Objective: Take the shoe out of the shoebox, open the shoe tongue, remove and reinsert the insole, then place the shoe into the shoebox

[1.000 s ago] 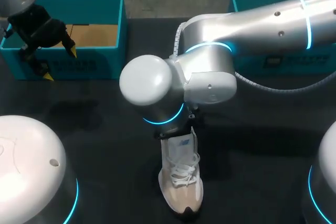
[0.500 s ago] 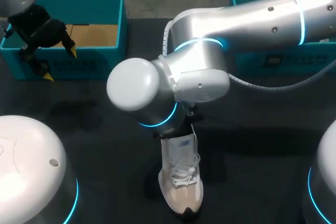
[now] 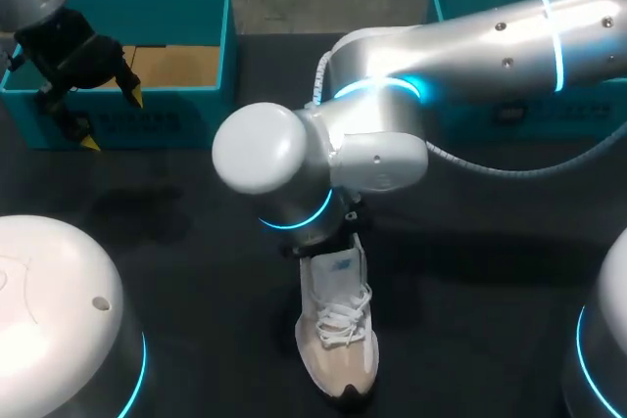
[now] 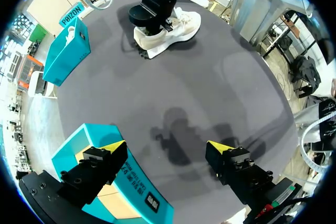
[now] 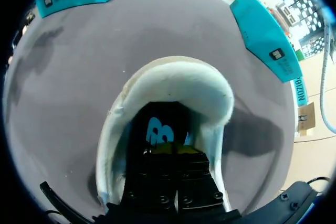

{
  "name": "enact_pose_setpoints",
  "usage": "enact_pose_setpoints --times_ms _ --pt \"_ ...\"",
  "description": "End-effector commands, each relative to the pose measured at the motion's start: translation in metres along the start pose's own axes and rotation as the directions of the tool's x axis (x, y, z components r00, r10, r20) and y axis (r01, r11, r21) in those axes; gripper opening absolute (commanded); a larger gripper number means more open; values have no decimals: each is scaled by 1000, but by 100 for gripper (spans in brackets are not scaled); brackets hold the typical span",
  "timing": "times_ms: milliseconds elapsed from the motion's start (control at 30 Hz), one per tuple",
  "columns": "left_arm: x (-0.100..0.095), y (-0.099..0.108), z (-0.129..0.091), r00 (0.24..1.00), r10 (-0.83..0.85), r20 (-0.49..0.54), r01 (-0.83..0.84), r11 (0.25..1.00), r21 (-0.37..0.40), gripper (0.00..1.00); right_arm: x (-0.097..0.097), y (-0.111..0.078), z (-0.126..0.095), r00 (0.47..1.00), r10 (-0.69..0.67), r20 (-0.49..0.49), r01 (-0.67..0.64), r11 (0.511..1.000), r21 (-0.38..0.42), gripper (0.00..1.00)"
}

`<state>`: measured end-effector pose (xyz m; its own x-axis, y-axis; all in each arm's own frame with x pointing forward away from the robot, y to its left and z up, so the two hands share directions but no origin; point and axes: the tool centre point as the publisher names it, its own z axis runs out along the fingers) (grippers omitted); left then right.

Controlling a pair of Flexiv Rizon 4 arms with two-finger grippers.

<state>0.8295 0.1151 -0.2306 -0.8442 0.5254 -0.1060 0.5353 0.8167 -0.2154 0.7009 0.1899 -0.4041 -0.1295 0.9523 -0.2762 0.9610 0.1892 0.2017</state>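
Head view: even overhead light, moderately bright. Black table [image 3: 176,252] swallowed light; faint shadow patch at 9 o'clock. White glare streak ran along right arm [image 3: 490,41] at 1 o'clock. Cyan ring lights [image 3: 294,223] glowed on joints. Shoe [image 3: 338,340] well lit at 6 o'clock.
Left wrist view: table read grey; clear shadow of left gripper [image 4: 167,146] fell just ahead of it.
Right wrist view: shoe interior dark, right gripper [image 5: 170,149] in shade.
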Motion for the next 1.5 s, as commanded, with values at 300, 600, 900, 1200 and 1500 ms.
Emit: enact_pose_setpoints --times_ms 300,600,900,1200,1500 --pt "0 0 0 1000 0 -3 0 1000 -3 100 -2 4 -31 949 316 -16 -316 942 -111 0" --pt "0 0 0 1000 0 -3 0 1000 -3 100 -2 21 -33 955 291 -56 -296 947 -124 0" --pt "0 0 0 1000 0 -3 0 1000 -3 100 10 15 1 934 313 -171 -320 947 -10 0" --pt "0 0 0 1000 0 -3 0 1000 -3 100 19 10 5 926 317 -202 -320 947 21 0" --pt "0 0 0 1000 0 -3 0 1000 -3 100 22 13 -24 937 300 -179 -307 952 -10 0"
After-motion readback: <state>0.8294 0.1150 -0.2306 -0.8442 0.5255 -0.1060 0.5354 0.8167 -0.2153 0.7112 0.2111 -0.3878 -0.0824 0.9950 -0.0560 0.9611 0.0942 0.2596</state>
